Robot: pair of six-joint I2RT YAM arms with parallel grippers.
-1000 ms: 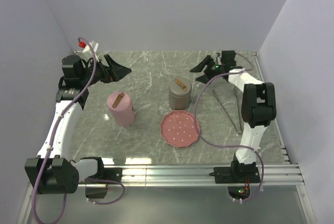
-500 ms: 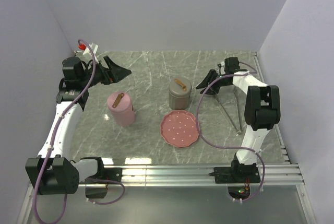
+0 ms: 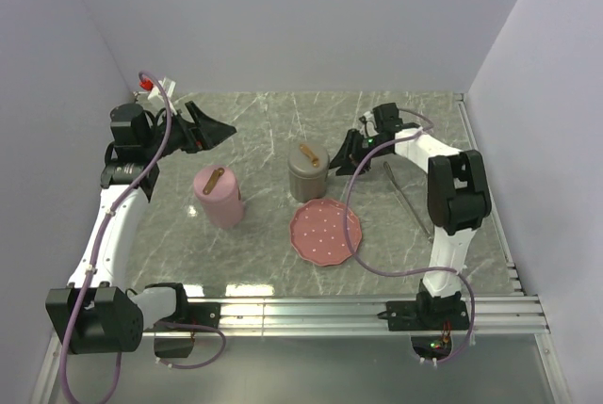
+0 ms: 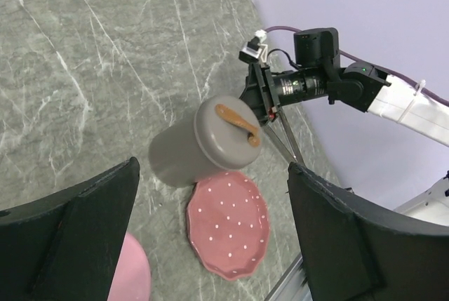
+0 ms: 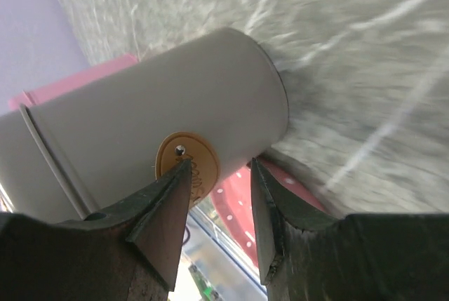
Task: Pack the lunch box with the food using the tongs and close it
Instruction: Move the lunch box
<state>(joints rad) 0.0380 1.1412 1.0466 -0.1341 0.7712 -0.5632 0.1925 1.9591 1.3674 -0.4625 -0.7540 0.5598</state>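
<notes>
A grey cylindrical lunch box [image 3: 308, 174] with a tan strap on its lid stands upright in mid-table. My right gripper [image 3: 345, 153] presses against its right side. In the right wrist view the gripper [image 5: 221, 168] is open with nothing between its fingers, and one fingertip [image 5: 177, 175] touches the tan strap end [image 5: 184, 155] on the grey wall [image 5: 161, 97]. The tongs [image 3: 407, 199] lie flat on the table to the right. A pink lunch box canister [image 3: 220, 196] stands left of centre. My left gripper [image 3: 219, 126] hovers wide open at the back left. No food is in view.
A pink dotted scalloped plate [image 3: 325, 232] lies just in front of the grey canister, seen as well in the left wrist view as the plate [image 4: 228, 227]. Lilac walls close the back and both sides. A metal rail [image 3: 358, 310] runs along the near edge.
My right arm swung in from the back right to the grey canister, its jaws narrowing. The canister has shifted left. The left arm has stayed put.
</notes>
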